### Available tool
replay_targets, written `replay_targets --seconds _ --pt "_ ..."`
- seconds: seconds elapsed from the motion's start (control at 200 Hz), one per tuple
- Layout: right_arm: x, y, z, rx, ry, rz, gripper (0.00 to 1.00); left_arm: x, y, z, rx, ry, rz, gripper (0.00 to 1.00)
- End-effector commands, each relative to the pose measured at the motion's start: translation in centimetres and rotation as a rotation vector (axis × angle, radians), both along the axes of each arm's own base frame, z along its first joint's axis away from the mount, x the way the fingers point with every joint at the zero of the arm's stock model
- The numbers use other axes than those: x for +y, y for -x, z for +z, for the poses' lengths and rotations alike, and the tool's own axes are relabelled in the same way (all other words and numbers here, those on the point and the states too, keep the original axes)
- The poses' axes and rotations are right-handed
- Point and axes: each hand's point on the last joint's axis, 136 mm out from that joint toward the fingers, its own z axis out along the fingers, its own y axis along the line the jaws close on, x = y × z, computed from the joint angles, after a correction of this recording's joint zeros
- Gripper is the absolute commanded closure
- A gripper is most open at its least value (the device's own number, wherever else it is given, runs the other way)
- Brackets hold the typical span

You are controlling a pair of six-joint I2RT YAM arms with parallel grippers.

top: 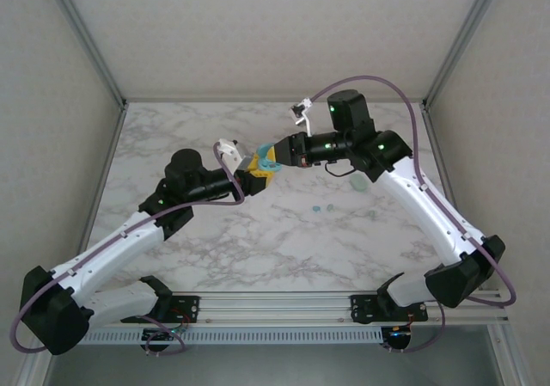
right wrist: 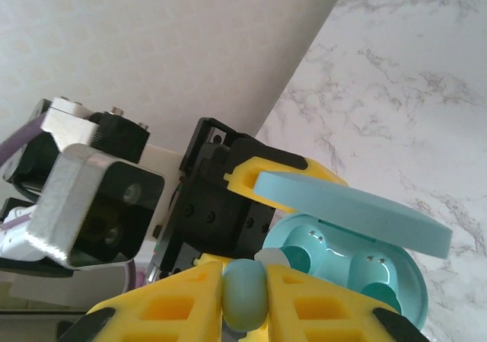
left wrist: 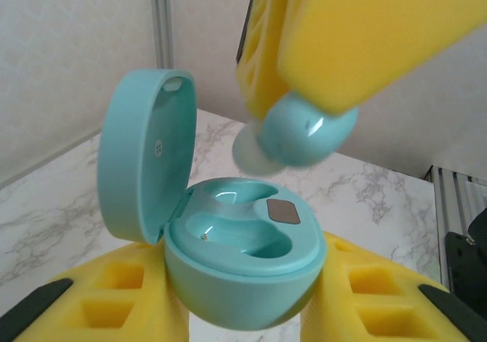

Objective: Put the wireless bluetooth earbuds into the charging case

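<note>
The charging case [left wrist: 243,273] is light turquoise and sits between the yellow pads of my left gripper [left wrist: 243,308], which is shut on it above the table. Its lid [left wrist: 144,159] stands open and both sockets are empty. My right gripper [right wrist: 245,300] is shut on one teal earbud [right wrist: 245,295], whose pale tip points at the case [right wrist: 342,270]. In the left wrist view that earbud [left wrist: 304,132] hangs just above the sockets, apart from them. From the top camera the two grippers [top: 262,171] meet at the table's middle back.
Two tiny teal buds [top: 324,205] lie on the marble table [top: 258,248], right of centre. A pale mint rounded piece [top: 357,182] lies under the right arm. Grey walls close in the back and sides, and a metal rail [top: 275,304] runs along the near edge.
</note>
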Motion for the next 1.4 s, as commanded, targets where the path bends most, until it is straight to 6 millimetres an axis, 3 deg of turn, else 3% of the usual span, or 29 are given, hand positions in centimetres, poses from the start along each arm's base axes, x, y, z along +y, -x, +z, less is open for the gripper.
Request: replay_targets --seconds 0.0,0.38,0.831,1.191,1.397 --pt "0.6 0.3 -0.6 0.022 0.002 0.026 0.79 -0.2 0.2 2.6 -0.042 0.066 -0.025 0.73" --pt "1.0 0.7 -1.0 0.055 0.019 0.075 0.78 -0.4 0.0 2.7 -0.049 0.063 -0.03 0.73" --pt "0.0 -1.3 -1.8 0.007 0.113 -0.049 0.71 -0.4 0.4 3.4 -0.035 0.097 -0.043 0.74" --pt "-0.6 -1.3 0.6 -0.073 0.069 -0.087 0.63 -0.3 0.1 3.2 -0.023 0.111 -0.022 0.74" --pt "-0.6 -0.9 0.8 -0.092 0.04 -0.083 0.56 -0.3 -0.1 3.4 -0.013 0.129 -0.018 0.74"
